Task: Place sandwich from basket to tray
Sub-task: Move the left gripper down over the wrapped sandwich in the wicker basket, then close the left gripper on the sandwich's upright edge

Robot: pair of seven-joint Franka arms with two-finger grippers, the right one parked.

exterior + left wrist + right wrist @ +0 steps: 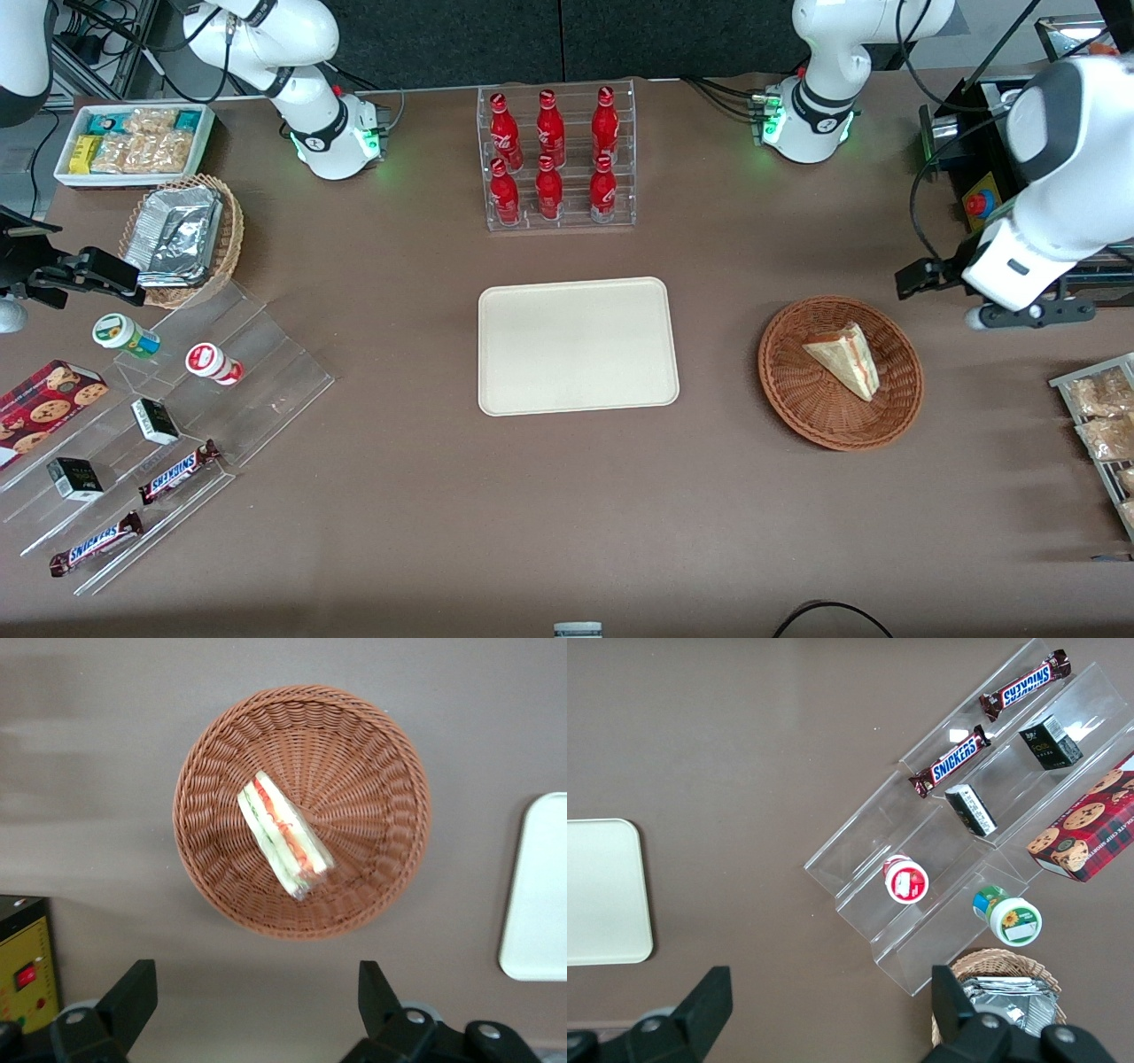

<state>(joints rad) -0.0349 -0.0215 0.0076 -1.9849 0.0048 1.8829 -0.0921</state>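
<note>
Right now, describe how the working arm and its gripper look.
The left arm has glossy white shells with a grey joint cap and black cables. Its gripper has two black, wedge-shaped fingers on a black body with silver screws; green light glows at the base.

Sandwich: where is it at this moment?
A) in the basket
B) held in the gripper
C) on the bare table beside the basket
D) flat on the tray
A: the sandwich lies in the basket, the tray holds nothing, and the open gripper hangs above the table beside the basket, holding nothing.
</note>
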